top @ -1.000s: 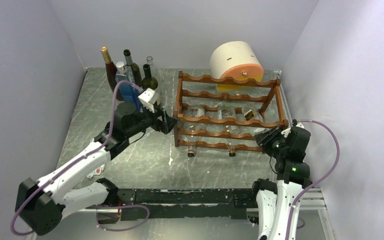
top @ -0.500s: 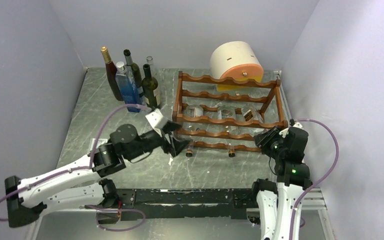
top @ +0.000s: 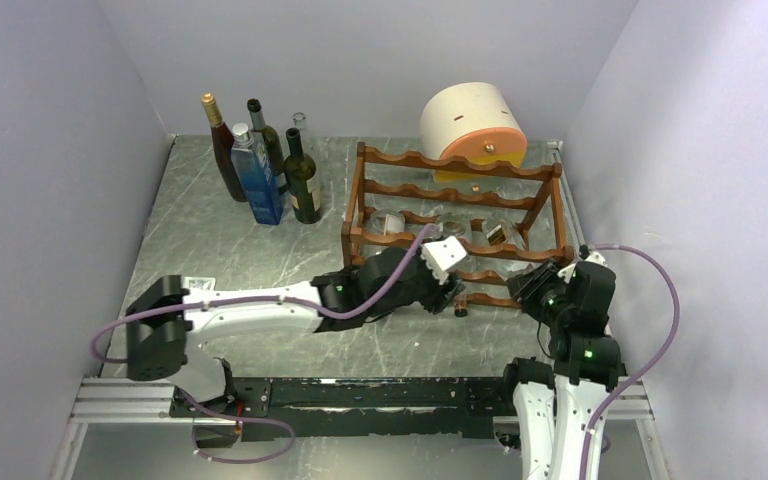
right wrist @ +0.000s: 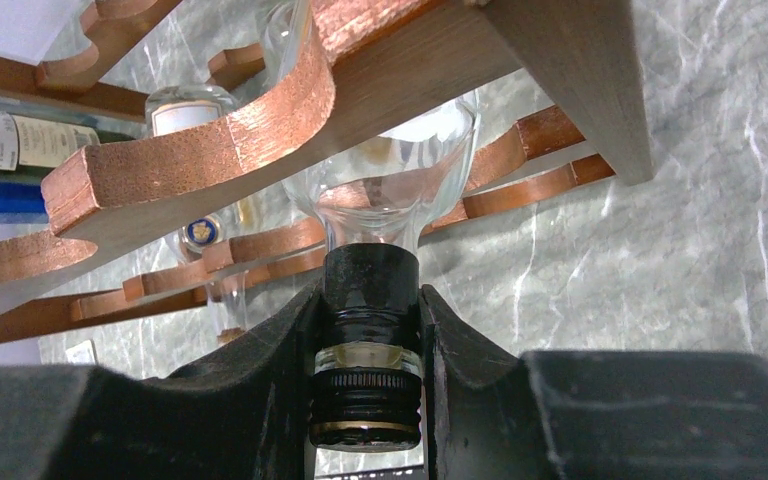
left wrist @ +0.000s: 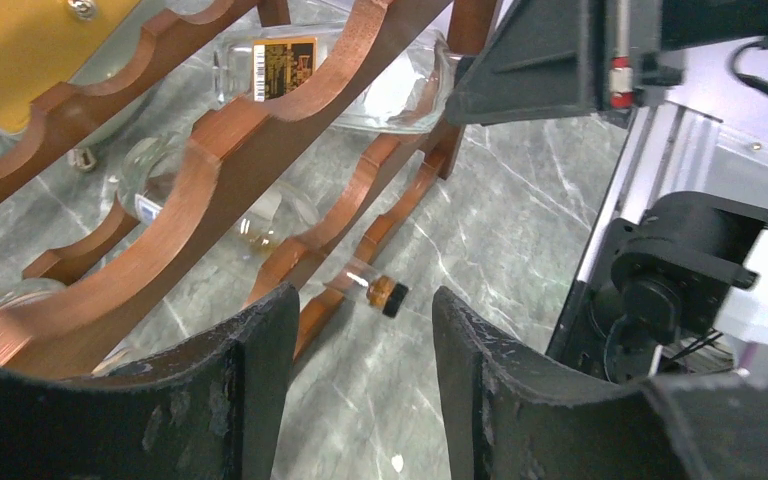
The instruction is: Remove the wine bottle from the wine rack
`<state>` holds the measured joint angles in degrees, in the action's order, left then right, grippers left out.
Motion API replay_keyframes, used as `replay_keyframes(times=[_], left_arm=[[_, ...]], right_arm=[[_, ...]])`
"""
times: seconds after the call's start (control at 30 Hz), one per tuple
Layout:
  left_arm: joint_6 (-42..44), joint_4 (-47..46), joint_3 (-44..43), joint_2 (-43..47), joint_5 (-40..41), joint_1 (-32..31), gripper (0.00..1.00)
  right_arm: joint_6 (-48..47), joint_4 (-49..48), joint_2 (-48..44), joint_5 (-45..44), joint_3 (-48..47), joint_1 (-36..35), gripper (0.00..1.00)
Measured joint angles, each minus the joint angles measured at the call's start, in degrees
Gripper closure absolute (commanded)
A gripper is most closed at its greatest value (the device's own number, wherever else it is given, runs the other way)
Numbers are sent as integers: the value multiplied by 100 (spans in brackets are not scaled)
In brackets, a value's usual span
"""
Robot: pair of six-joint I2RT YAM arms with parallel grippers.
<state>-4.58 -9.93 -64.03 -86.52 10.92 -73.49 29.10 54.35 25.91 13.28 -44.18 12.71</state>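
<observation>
The reddish-brown wine rack (top: 460, 195) stands at the right middle of the table, with clear bottles lying in its lower tiers. My right gripper (top: 532, 283) is at the rack's front right corner. It is shut on the black capped neck of the rightmost wine bottle (right wrist: 398, 185), whose body still lies in the rack (right wrist: 210, 150). My left gripper (top: 452, 292) reaches across in front of the rack (left wrist: 230, 165). It is open (left wrist: 360, 340) with nothing between its fingers, just short of the corked neck (left wrist: 380, 292) of the middle bottle.
Several upright bottles (top: 260, 170) stand together at the back left. A white-and-orange cylinder (top: 472, 125) lies behind the rack. Walls close in on both sides, and a metal rail (top: 360, 392) runs along the near edge.
My left arm has swung from beside the upright bottles at the back left, down and right across the table to the rack's front, and its jaws have narrowed. The right gripper has kept its grip.
</observation>
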Motion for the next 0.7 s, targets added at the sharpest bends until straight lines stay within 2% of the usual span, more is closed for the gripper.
replay_keyframes(times=[0.2,0.7], left_arm=[[105,-219,-835,-957,87,0,51],[-118,42,-1751,-2052,131,59,52]], right_arm=[[44,422,-498,26,-39,-33,100],[-68,1591,-1469,-142,-697,-42,100]])
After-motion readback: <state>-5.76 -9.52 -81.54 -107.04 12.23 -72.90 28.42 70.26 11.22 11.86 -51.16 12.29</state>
